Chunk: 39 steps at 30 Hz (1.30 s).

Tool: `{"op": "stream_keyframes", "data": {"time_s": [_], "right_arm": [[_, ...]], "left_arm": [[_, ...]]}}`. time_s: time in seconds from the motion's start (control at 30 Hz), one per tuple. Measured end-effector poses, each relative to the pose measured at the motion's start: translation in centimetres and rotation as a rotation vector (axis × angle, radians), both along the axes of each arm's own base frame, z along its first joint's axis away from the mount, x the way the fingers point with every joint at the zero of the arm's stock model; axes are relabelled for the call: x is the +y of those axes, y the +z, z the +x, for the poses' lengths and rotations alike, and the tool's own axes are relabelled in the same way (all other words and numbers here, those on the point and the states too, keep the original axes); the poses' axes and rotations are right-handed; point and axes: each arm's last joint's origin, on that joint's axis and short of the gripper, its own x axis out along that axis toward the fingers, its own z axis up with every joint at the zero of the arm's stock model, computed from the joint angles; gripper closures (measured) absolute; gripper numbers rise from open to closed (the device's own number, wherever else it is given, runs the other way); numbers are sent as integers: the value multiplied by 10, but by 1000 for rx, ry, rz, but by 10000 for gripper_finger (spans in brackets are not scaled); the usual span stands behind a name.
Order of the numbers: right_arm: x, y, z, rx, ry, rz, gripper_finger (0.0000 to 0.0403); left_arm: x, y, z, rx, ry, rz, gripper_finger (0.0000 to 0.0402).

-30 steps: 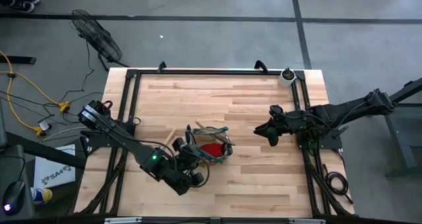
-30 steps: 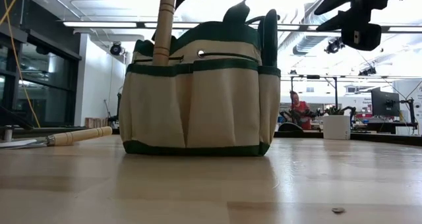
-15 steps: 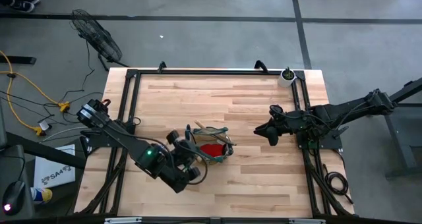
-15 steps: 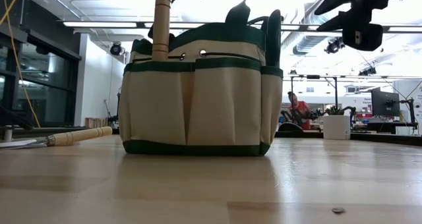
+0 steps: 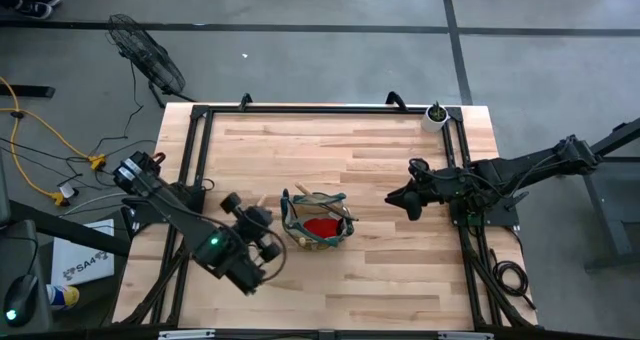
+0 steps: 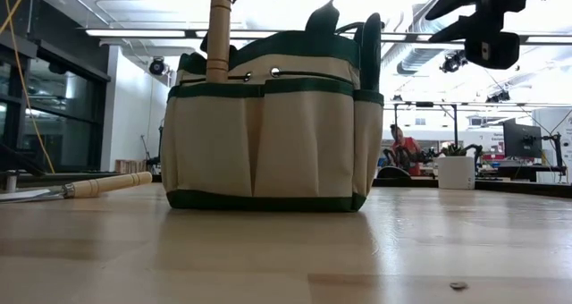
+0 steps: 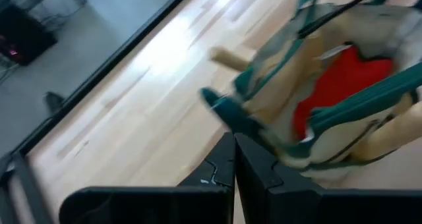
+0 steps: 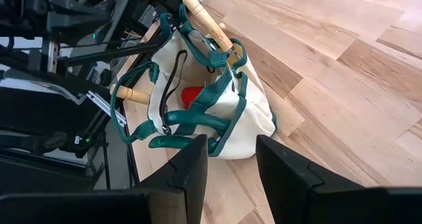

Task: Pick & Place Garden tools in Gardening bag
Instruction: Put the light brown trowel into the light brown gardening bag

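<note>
Light wood table point(image 5: 400, 270) with a black frame, grey floor around it; a fan point(image 5: 145, 50) and yellow cable point(image 5: 40, 130) on the floor off the left side, a white pot point(image 5: 434, 117) at the far right corner. Low view looks into a bright workshop with ceiling lights, and a person point(image 6: 404, 148) far back. Since a second ago the left gripper point(image 5: 262, 232) has pulled back from the bag's near-left rim to just left of the bag; right arm has not moved. Left gripper now empty, fingers point(image 7: 254, 174) pressed together, pointing at the bag point(image 5: 317, 220), close but apart. Bag sits upright mid-table, between the two grippers, tan with green trim and loop handles. Inside: red glove point(image 5: 322, 226) at the bottom; a wooden handle point(image 6: 218, 31) stands up from the pocket on the side nearest the left gripper; another wooden handle point(image 8: 208, 23) sticks out on the far side. One trowel point(image 6: 98, 185) lies flat on the table, beyond the bag on the left gripper's side. Right gripper point(image 5: 398, 200) hovers well right of the bag, jaws half apart, nothing between them.
</note>
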Motion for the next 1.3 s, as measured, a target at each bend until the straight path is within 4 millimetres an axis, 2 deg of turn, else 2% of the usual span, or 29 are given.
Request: {"op": "stream_keyframes", "data": {"time_s": [0.23,0.43,0.73,0.9,1.07,1.3], "right_arm": [[0,0,0,-1,-16,26,282],[-1,0,0,-4,-65,67,282],[-3,0,0,-16,-144,87,282],[-3,0,0,-21,-168,92,282],[-4,1,0,-29,-209,98,282],[-5,1,0,-40,-257,102,282]], "left_arm": [[9,1,-22,29,19,-15,401],[21,-7,-36,27,10,-29,401],[42,-33,-61,-85,-141,-142,401],[55,-45,-77,-135,-200,-275,401],[73,-57,-79,-57,-144,-475,401],[100,-69,-65,5,6,-623,401]]}}
